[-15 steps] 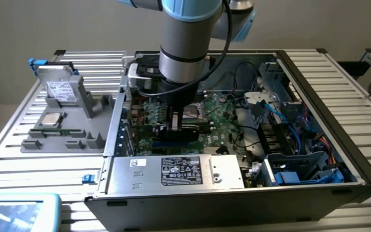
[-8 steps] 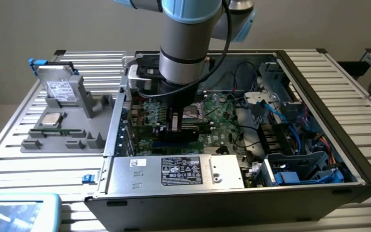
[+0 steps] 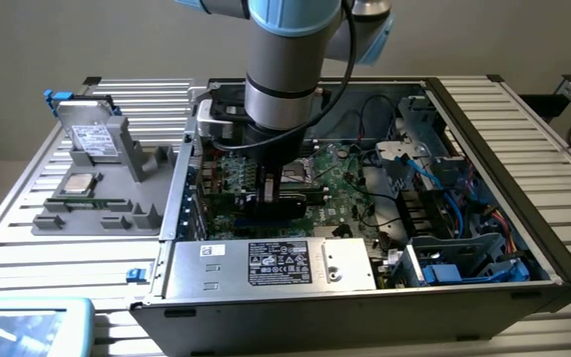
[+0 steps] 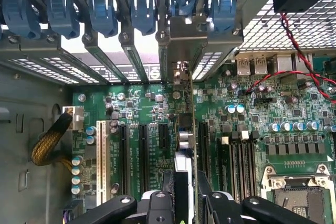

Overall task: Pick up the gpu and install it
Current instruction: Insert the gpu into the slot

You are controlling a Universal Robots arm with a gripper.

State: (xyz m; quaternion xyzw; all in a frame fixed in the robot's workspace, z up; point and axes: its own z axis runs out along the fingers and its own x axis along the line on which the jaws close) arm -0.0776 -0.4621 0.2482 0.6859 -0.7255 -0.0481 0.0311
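Reaching down into the open black computer case (image 3: 553, 282), your grey and blue robot arm (image 3: 283, 82) has its black fingers (image 4: 159, 205) closed on either side of the gpu (image 4: 185, 135), a thin green circuit-board card with a silver metal bracket, seen edge-on in the wrist view. The card stands upright over the green motherboard (image 4: 152, 106), between the long black expansion slots. Its bracket sits against the rear wall below the row of blue plastic latches (image 4: 102, 14). Whether it is fully seated you cannot tell. On the exterior view's left, a grey plastic tray (image 3: 87, 223) on the slatted metal worktop (image 3: 8, 245) holds a silver hard drive (image 3: 95, 140).
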